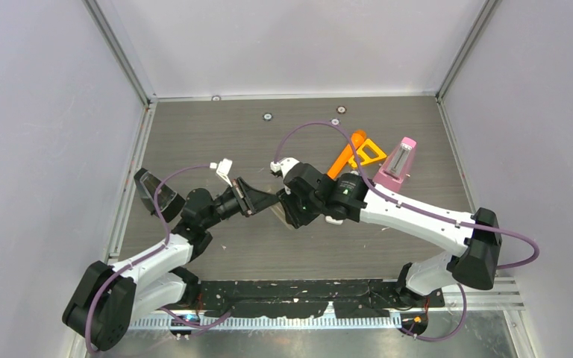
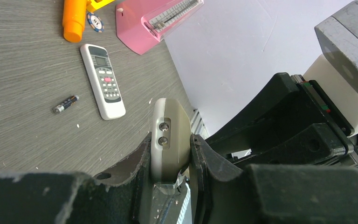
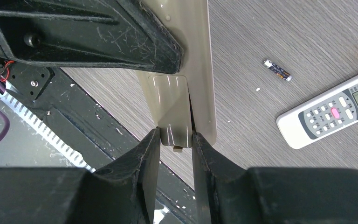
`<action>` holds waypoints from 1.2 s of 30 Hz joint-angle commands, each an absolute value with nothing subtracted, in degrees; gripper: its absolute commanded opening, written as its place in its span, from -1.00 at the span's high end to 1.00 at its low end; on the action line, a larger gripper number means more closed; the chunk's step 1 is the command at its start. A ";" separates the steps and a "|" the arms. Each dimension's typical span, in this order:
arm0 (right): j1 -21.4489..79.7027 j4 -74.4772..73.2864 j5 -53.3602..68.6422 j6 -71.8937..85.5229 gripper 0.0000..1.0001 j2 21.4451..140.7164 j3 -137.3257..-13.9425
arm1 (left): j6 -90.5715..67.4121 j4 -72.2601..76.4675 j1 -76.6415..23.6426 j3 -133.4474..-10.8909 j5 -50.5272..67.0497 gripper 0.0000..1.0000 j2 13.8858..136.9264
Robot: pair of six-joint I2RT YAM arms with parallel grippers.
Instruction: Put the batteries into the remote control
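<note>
The overhead camera is looking down from 6 o'clock; both close wrist cameras are sharing the beige remote (image 2: pixel 170 135).

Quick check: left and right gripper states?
Left gripper: shut on the beige remote.
Right gripper: shut on that remote's battery cover.

Table (image 2: pixel 23 140): grey wood-grain top, matt, with a fine lined texture. Beige remote (image 2: pixel 170 135) is smooth, glossy plastic that catches bright highlights; white remote (image 2: pixel 102 81) is smooth plastic with a duller sheen and rubbery-looking buttons; battery (image 2: pixel 65 104) has a dark printed wrap and a silvery metal end. Right gripper (image 3: pixel 175 135): black matt plastic, its surface scratched and scuffed pale in places.
</note>
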State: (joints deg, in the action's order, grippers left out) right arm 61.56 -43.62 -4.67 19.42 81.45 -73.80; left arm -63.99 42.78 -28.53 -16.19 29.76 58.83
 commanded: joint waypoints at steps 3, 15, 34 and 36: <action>61.87 -42.95 -5.13 19.69 0.36 82.47 -76.75 | -64.37 44.92 -29.17 -18.93 30.59 1.00 57.11; 61.82 -43.16 -4.01 21.09 0.08 82.79 -76.43 | -67.27 44.95 -29.12 -19.17 29.94 1.00 56.98; 61.18 -43.23 -6.58 24.59 -0.51 75.73 -76.34 | -69.34 44.77 -29.09 -18.03 27.57 1.00 57.20; 61.08 -42.88 -6.99 25.84 -0.56 74.07 -75.78 | -70.14 45.46 -29.09 -17.79 27.30 1.00 57.23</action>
